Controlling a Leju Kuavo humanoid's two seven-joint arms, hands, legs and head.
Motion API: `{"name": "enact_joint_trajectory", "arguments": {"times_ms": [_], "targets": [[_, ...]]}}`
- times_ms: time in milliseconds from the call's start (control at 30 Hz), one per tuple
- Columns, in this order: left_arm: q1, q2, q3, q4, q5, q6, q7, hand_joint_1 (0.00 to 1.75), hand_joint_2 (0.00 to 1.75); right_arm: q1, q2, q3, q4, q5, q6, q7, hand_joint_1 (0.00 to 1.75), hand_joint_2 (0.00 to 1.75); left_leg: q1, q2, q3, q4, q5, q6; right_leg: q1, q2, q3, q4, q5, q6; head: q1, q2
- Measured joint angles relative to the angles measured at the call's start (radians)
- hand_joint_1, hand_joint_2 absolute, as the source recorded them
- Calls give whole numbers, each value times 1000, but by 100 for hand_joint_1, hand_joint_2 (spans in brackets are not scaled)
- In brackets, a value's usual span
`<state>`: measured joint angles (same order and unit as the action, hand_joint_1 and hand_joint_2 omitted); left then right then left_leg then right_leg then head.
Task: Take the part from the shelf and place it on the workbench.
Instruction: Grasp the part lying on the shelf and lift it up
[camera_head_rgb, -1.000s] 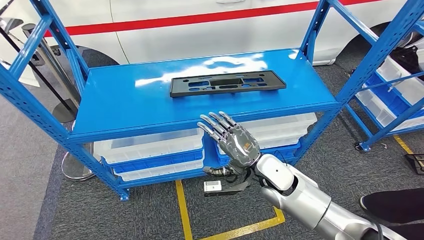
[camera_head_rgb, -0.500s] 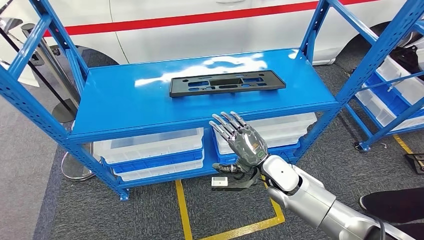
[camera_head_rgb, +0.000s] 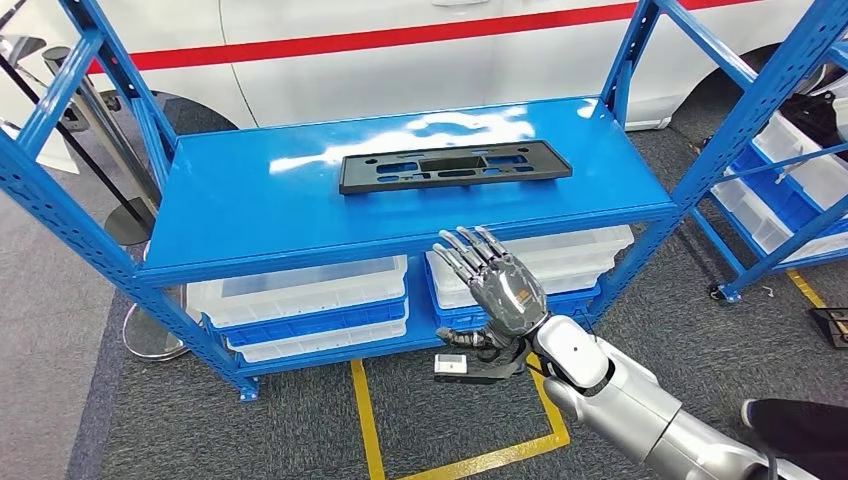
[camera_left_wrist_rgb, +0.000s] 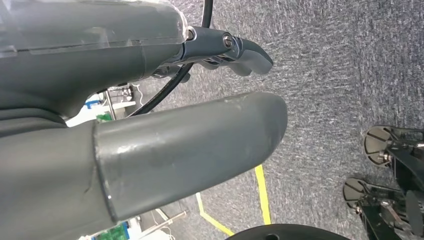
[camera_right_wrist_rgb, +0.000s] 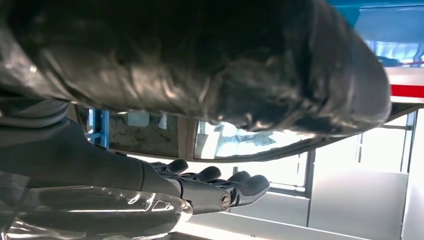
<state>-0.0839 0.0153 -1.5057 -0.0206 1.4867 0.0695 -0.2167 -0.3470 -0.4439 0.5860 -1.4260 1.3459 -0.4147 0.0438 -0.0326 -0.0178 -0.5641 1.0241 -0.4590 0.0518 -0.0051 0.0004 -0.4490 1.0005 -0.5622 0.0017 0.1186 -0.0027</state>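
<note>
- Right hand (camera_head_rgb: 497, 290) has drifted right and lower since a sec ago; fingers spread, holding nothing.
- Part (camera_head_rgb: 455, 165) untouched on shelf (camera_head_rgb: 230, 215), well apart.
- Left hand (camera_left_wrist_rgb: 150, 125): can't tell.
- Judgement: grasp not begun.

A flat black rectangular part (camera_head_rgb: 455, 166) with cut-out slots is seen lying lengthwise on the blue shelf (camera_head_rgb: 250, 205), upper centre of the frame.

matt black plastic part (camera_head_rgb: 455, 167) on glossy blue painted metal shelf (camera_head_rgb: 240, 215)

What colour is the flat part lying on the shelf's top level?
Black, or very dark grey: the flat part stands out against the blue shelf. Best seen in the head view.
</note>
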Motion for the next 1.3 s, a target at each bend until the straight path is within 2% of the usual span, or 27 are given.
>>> {"name": "enact_joint_trajectory", "arguments": {"times_ms": [633,1300], "targets": [[-10,3,-9,4,5,-9,16,0,0,1,8,1,1,3,-7,-15,0,0,0,0,0,0,0,0,0,0,0,0,0,0,0,0],[-10,1,-36,4,3,-17,-16,0,0,19,8,0,-18,-3,1,-12,0,0,0,0,0,0,0,0,0,0,0,0,0,0,0,0]]}}
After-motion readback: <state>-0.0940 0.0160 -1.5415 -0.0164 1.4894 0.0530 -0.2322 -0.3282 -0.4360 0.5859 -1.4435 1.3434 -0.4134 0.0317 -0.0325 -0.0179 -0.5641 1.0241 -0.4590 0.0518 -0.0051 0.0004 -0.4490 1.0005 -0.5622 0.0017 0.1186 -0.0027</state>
